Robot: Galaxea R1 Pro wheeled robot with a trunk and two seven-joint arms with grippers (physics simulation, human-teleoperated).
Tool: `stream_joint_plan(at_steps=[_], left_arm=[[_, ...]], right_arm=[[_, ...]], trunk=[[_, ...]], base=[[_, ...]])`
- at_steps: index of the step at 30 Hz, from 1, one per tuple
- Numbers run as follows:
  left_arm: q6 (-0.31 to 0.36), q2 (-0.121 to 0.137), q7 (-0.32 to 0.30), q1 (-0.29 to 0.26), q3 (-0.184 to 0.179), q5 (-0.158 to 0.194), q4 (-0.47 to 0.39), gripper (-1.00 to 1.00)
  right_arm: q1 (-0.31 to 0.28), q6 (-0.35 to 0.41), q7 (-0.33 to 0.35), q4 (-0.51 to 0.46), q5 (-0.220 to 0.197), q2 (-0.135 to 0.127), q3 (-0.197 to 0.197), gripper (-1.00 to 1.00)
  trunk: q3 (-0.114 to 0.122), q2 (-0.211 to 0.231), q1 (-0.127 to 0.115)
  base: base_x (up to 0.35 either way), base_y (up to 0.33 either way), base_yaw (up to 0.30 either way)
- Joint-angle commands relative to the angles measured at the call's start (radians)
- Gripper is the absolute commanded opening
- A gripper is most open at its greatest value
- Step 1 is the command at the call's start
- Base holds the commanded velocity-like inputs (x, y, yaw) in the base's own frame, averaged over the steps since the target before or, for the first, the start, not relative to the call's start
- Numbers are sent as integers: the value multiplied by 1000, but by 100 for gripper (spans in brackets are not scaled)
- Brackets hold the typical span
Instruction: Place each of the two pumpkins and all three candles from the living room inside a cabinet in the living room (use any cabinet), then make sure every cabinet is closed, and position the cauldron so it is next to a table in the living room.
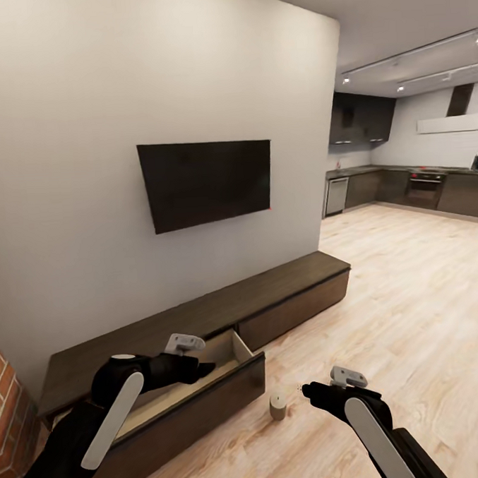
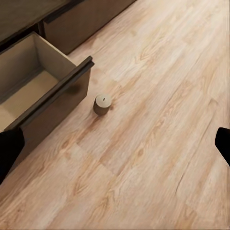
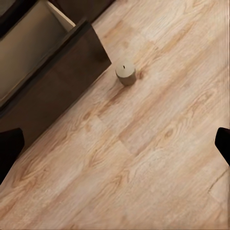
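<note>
One beige candle (image 1: pixel 278 406) stands upright on the plank floor, just in front of the outer corner of an open drawer (image 1: pixel 206 393). The drawer belongs to the long dark brown cabinet (image 1: pixel 284 282) under the TV, and the part of its pale inside that I see holds nothing. My left gripper (image 1: pixel 204 368) hovers over the drawer, open, its fingers (image 2: pixel 9 148) wide apart and empty. My right gripper (image 1: pixel 310 390) hangs open above the floor, right of the candle (image 3: pixel 126 73). The candle (image 2: pixel 102 101) also lies ahead in the left wrist view. Pumpkins, cauldron and table are out of view.
A black TV (image 1: pixel 207 181) hangs on the white wall above the cabinet. Red brick (image 1: pixel 10 423) edges the lower left. The cabinet's other drawer fronts look shut. Light wood floor (image 1: pixel 413 313) runs right toward a dark kitchen (image 1: pixel 420 185) at the back.
</note>
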Motion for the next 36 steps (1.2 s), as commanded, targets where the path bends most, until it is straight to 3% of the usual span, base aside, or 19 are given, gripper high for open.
stream_joint_plan(at_steps=[1,19,36], left_arm=[[3,0,0,-1,-1,-1,-1,100],[3,-3,0,-1,-1,-1,1,100],[3,-3,0,-1,-1,-1,1,100]], right_arm=[[-1,1,-10,-1,-9,-1,2,100],[-1,0,-9,2,-9,-1,2,100],[-4,1,-7,8,-9,-1,0,100]], trunk=[[-2,-1,0],[-12,-1,0],[-22,-1,0]], base=[[0,0,-274],[-42,13,-273],[-172,198,-272]])
